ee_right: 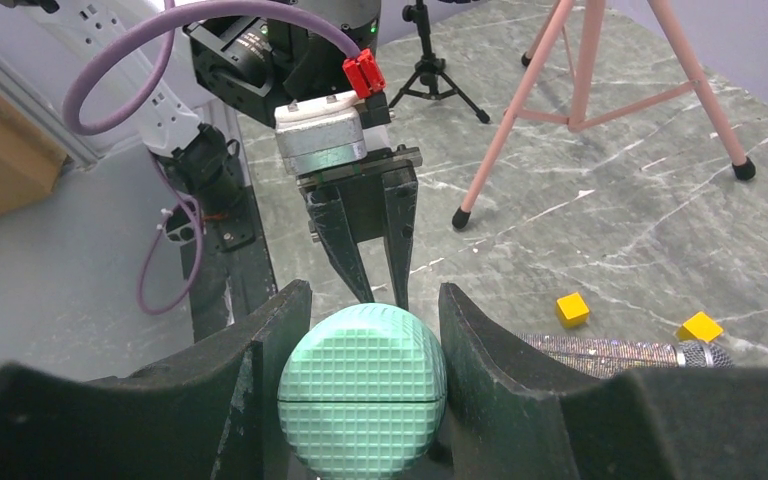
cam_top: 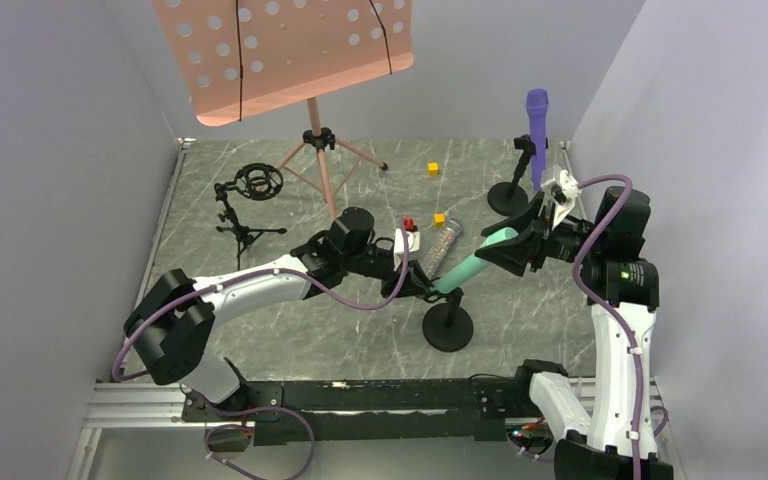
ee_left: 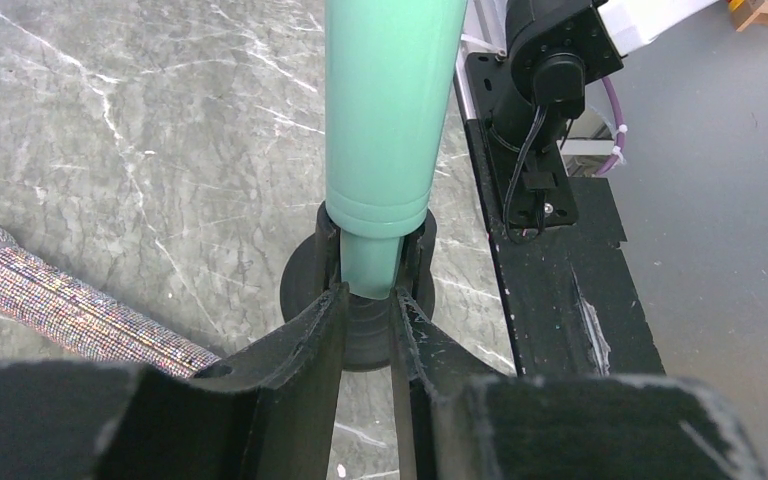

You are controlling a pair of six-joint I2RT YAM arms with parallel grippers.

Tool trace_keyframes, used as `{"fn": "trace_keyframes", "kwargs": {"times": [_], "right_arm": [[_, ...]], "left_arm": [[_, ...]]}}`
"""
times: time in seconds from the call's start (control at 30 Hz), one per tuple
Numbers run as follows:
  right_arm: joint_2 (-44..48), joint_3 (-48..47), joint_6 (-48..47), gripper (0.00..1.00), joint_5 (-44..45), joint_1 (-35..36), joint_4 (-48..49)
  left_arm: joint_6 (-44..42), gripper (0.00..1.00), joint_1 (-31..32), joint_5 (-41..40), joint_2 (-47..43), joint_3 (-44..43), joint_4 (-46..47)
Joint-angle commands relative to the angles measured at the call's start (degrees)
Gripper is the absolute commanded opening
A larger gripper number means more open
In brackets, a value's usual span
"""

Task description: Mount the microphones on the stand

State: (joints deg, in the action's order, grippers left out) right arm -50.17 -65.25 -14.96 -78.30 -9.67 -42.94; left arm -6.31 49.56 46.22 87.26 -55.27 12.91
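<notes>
Mint-teal microphone (cam_top: 475, 262) clamped in right pincer (ee_right: 370, 310), left pincer (ee_left: 368, 295) parted around its tail

The mint microphone (ee_left: 392, 120) has a smooth, matt plastic barrel and a waffle-gridded head. The glitter microphone (ee_left: 70, 305), at lower left, looks rough and sparkly, with a metal mesh head. The worktop (ee_left: 160, 150) is veined, stone-look, dull-sheened.

Mint microphone (ee_left: 392, 110) tail apparently hidden in clip (ee_left: 425, 236)
</notes>
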Motion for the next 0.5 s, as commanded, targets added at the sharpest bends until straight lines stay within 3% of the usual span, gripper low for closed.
{"fn": "trace_keyframes", "kwargs": {"times": [0.0,0.47], "right_arm": [[-0.5,3.0,-1.0,0.11,2.4,0.9,0.8],[-0.8,2.1,3.8,0.09,9.2,6.1,4.1]], "left_arm": [[1.2,0.31,0.8,1.5,1.1,-1.3,3.2],[2.0,0.34,0.9,0.7,1.4,-1.7,3.7]]}}
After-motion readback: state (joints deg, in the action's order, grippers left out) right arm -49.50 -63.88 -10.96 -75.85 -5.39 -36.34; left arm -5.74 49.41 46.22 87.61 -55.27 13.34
